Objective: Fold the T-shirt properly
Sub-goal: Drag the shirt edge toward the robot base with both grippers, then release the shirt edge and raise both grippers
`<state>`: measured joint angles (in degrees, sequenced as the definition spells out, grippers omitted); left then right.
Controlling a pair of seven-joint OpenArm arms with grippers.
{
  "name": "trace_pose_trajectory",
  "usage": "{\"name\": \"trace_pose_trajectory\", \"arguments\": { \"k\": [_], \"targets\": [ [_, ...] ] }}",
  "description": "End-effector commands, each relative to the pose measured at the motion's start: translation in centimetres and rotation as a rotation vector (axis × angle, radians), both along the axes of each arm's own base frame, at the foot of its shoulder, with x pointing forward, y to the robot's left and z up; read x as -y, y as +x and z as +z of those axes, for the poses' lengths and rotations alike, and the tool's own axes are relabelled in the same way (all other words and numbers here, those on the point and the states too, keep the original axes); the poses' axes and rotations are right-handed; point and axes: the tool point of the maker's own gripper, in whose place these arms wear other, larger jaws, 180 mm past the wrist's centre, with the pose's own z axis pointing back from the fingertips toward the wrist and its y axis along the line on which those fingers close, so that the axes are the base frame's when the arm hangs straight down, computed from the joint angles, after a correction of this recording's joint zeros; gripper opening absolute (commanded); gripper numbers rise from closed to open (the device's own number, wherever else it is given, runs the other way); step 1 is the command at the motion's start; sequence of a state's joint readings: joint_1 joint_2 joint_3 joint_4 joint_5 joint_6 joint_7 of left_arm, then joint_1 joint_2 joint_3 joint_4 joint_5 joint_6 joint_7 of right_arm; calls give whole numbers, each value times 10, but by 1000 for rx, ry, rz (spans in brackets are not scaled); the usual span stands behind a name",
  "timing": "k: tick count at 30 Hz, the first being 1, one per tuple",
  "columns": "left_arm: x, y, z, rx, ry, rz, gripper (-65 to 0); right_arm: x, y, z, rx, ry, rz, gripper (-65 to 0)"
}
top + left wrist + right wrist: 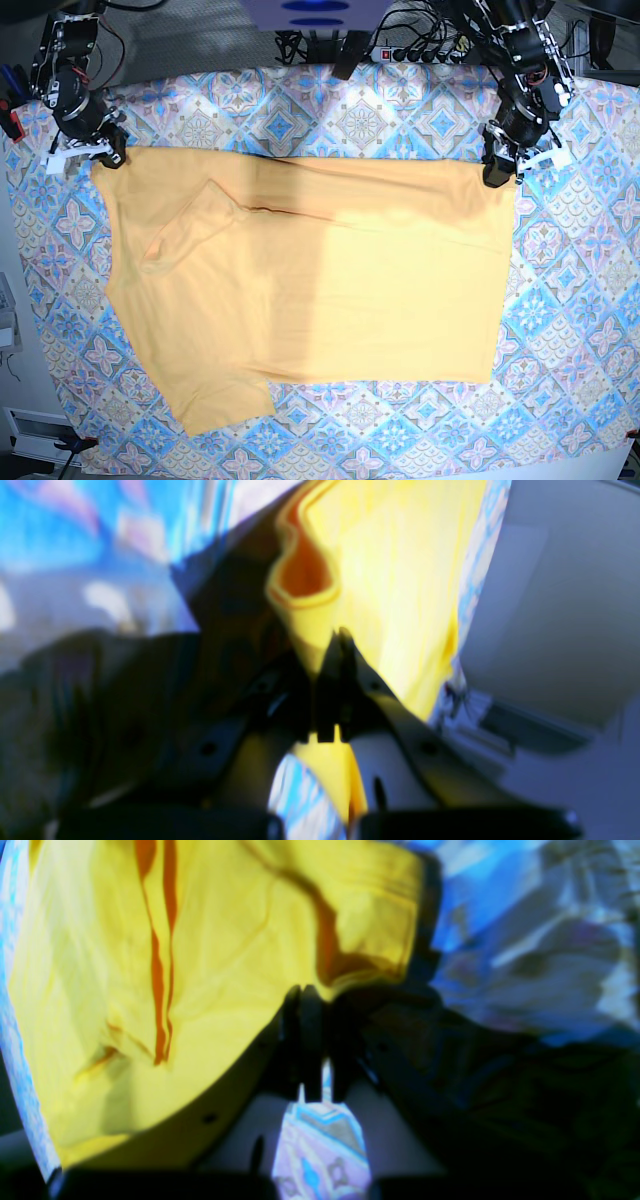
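While the T-shirt [320, 280] lies spread across the patterned tablecloth [570, 300], each arm sits at one of its far corners. In the base view the left gripper [497, 172] is at the shirt's upper right corner and the right gripper [108, 152] at its upper left corner. The left wrist view shows the left gripper [341, 636] with its jaws pressed together on a yellow edge of the cloth — fabric also shows between the finger bases. The right wrist view shows the right gripper [306, 992] with its jaws together at the hem of the T-shirt [175, 965]; only tablecloth shows between its bases, so a pinch on cloth cannot be confirmed. One sleeve is folded inward over the body (near the upper left), and the lower left corner juts out. A power strip [415, 52] lies behind the table — no brand, label or writing can be read anywhere.
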<state>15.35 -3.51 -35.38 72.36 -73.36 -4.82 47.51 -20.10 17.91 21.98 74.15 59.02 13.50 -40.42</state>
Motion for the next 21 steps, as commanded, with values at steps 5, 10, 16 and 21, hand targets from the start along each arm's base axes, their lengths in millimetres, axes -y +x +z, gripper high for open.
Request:
{"name": "trace_pose_trajectory", "arguments": {
  "k": [5, 10, 16, 21],
  "targets": [
    [-1, -37, -8, -59, -34, 17, -650, 20, -12, 9, -16, -6, -13, -647],
    [-5, -49, 18, -30, 37, -21, -650, 27, -36, 5, -74, 4, -29, -647],
    [-6, -71, 30, -48, 80, -51, -650, 28, -62, -3, -129, 4, -28, -647],
    [-6, -82, 30, -66, 87, -55, -650, 24, -81, -6, -152, 2, 6, -647]
  ]
}}
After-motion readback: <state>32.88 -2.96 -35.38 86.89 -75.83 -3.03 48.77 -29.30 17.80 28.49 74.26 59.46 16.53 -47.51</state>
